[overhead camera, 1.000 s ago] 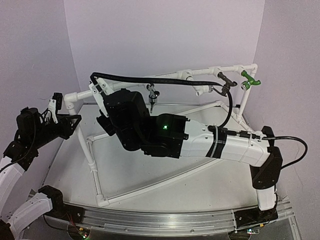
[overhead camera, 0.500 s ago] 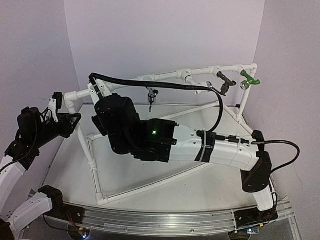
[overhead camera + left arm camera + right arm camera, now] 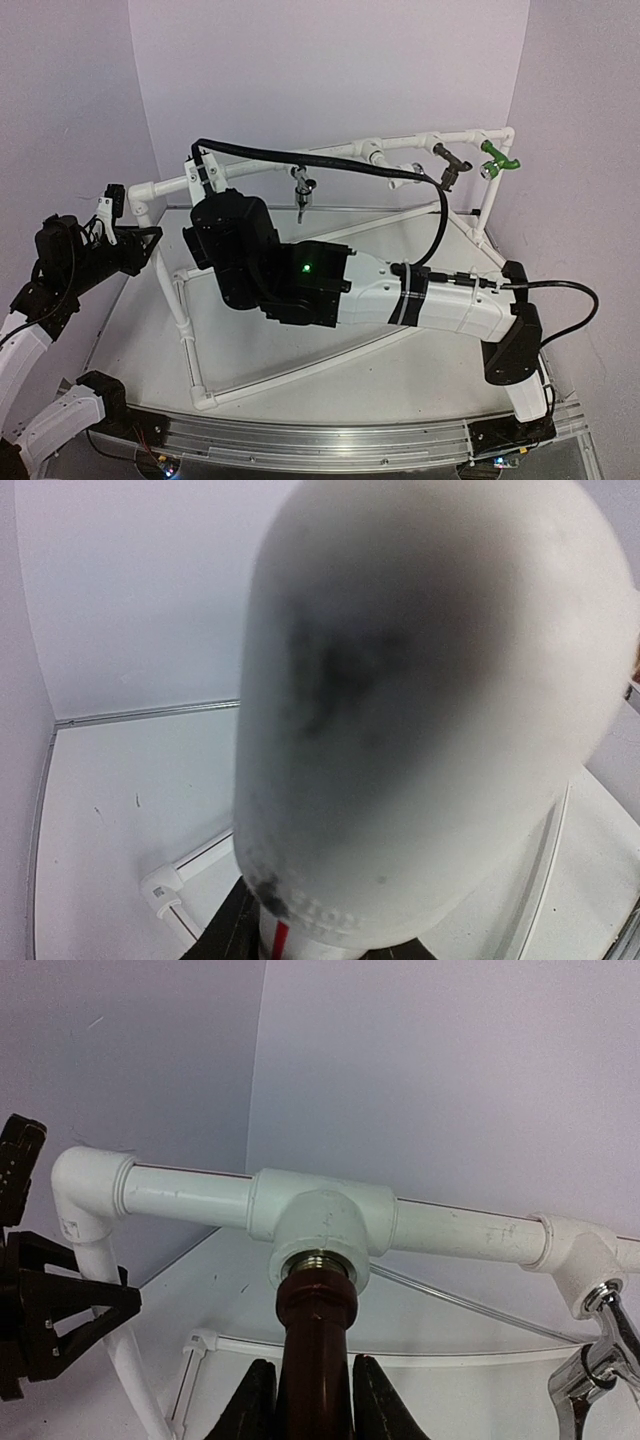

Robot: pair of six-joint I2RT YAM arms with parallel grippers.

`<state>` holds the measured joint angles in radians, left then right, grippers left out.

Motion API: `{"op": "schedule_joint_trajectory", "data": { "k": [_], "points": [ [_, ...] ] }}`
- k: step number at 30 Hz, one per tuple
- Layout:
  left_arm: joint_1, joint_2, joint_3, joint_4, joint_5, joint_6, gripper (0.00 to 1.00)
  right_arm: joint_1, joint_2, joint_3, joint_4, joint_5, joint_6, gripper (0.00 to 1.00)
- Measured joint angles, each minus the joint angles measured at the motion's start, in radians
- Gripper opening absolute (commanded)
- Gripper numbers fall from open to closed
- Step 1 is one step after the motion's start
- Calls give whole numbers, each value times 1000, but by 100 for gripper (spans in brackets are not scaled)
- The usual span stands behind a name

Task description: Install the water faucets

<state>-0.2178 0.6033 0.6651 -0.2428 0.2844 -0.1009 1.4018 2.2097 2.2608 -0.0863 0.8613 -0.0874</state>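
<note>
Nearest the bases, the right arm (image 3: 440, 300) lay stretched across the table (image 3: 420, 375) from the near right toward the far left. The left arm (image 3: 45, 300) stood off the table's left edge.

The left claw (image 3: 122, 213) was pressed together on the left corner post of the white pipe frame (image 3: 185, 320), just below the elbow (image 3: 88, 1182). Its own camera was filled by a blurred white rounded shape rising from between the dark fingers. The grip could not be read more closely than that.

The right claw (image 3: 315, 1400) was pinching the dark brown tap (image 3: 316, 1325), one finger on each side of the body. The tap pointed straight into the first tee (image 3: 325, 1215) on the top rail, just beside the elbow. Its brass threaded end met the tee's mouth. How far the thread was seated could not be told.

Farther along the rail, a chrome tap (image 3: 303, 187) hung from the next tee. Beyond it sat a white tap (image 3: 402, 178), partly crossed by the black cable (image 3: 300, 157). After that came a bronze tap (image 3: 450, 165), and a green tap (image 3: 497, 158) sat at the far right corner, all four fitted to the rail.
</note>
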Motion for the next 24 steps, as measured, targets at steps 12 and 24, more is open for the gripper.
{"op": "schedule_joint_trajectory", "data": {
  "k": [12, 24],
  "points": [
    [4, 1, 0, 8, -1, -1, 3, -8, 0, -21, 43, -25, 147, 0],
    [8, 7, -5, 28, 0, 0, 3, -50, -85, -191, 150, -181, 345, 0]
  ]
}}
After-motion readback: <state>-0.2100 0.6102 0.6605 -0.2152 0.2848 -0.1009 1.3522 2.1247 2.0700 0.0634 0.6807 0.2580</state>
